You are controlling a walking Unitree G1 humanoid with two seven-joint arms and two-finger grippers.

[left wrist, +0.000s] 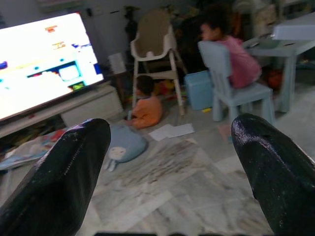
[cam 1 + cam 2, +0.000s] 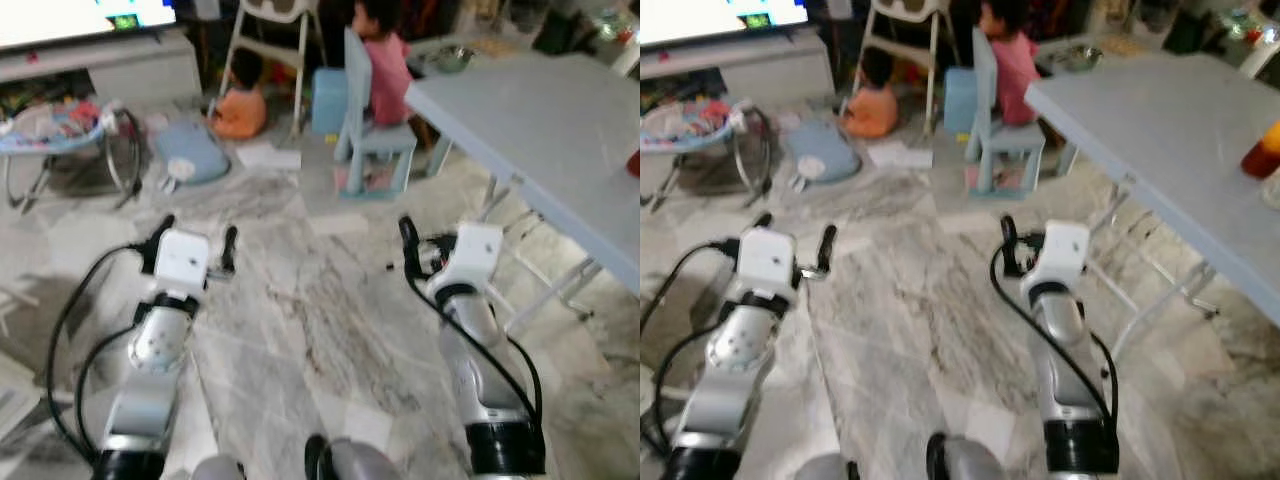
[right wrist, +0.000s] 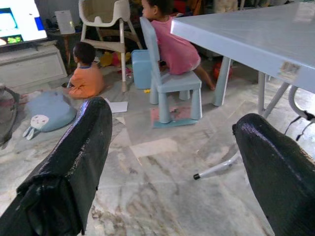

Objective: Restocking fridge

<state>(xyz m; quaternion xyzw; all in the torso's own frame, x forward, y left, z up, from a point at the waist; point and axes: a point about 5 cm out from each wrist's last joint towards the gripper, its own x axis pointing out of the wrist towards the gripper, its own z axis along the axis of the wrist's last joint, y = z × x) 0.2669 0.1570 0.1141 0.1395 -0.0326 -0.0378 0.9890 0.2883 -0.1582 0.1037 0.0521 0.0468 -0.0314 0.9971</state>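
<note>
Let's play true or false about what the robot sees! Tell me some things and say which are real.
1. Both grippers, left and right, are open and hold nothing. True.
2. A person in pink sits on a blue chair. True.
3. The TV is switched off. False: its screen glows brightly.
4. A person in orange sits on the grey table. False: that person sits on the floor.
5. The floor is green carpet. False: it is marbled stone.

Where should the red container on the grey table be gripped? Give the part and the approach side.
Probably its red body, below the orange top: the red container stands upright. Bring the open right gripper in level from the near edge of the table.
</note>
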